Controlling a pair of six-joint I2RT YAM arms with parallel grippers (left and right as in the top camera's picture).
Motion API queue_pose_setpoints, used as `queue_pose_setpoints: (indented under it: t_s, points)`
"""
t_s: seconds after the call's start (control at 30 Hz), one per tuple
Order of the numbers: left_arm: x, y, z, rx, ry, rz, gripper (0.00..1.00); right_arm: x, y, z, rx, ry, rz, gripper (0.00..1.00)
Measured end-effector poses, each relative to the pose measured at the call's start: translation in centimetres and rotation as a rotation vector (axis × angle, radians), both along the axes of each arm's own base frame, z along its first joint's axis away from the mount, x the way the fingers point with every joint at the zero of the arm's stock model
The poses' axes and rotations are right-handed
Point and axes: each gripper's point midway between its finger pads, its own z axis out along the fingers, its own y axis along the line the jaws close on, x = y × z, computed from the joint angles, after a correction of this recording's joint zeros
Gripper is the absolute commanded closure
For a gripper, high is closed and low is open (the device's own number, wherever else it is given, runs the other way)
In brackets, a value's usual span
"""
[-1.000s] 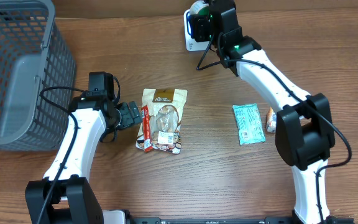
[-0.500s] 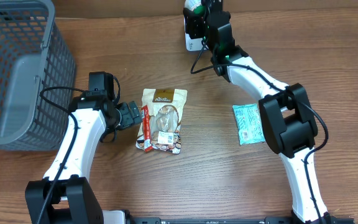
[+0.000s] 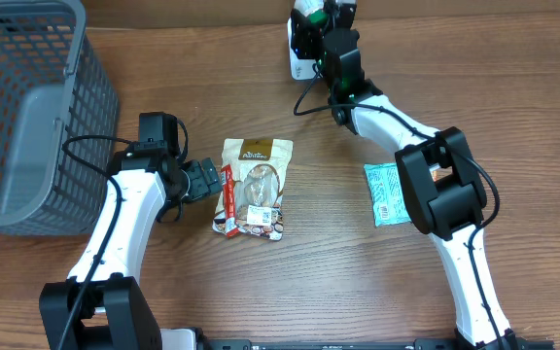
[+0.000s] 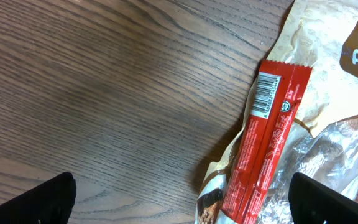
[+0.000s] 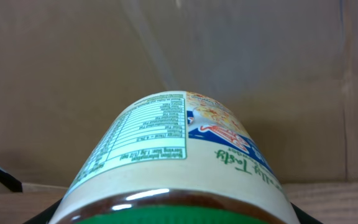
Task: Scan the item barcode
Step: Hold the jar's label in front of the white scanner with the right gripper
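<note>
The jar (image 5: 179,155) ran off the right wrist view's lower edge. Overhead, the right arm (image 3: 392,122) covered one end of the teal packet (image 3: 382,194).

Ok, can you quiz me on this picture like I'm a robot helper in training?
1. True or false: the left gripper is holding the red bar.
2. What does the right gripper hold? A) teal packet B) green-lidded jar C) grey basket
3. Fill in: the red bar lies on the snack ____.
Key: 1 false, its jaws are open and empty. 2 B. 3 pouch.
</note>
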Motion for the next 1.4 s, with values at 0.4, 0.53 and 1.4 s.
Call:
queue_pose_setpoints:
  t_s: [0.4,0.53,1.4]
  points:
    - [0.0,0.0,0.0,0.000,0.000,0.000,0.00,0.1,0.2,-2.6,-0.001,0.031,0.010,0.96]
    - [0.0,0.0,0.0,0.000,0.000,0.000,0.00,0.0,0.4,-2.7,-0.002,0.034,0.018,0.96]
    - [0.0,0.0,0.0,0.000,0.000,0.000,0.00,-0.2,0.4,-3.8,-0.020,0.075,0.021,0.96]
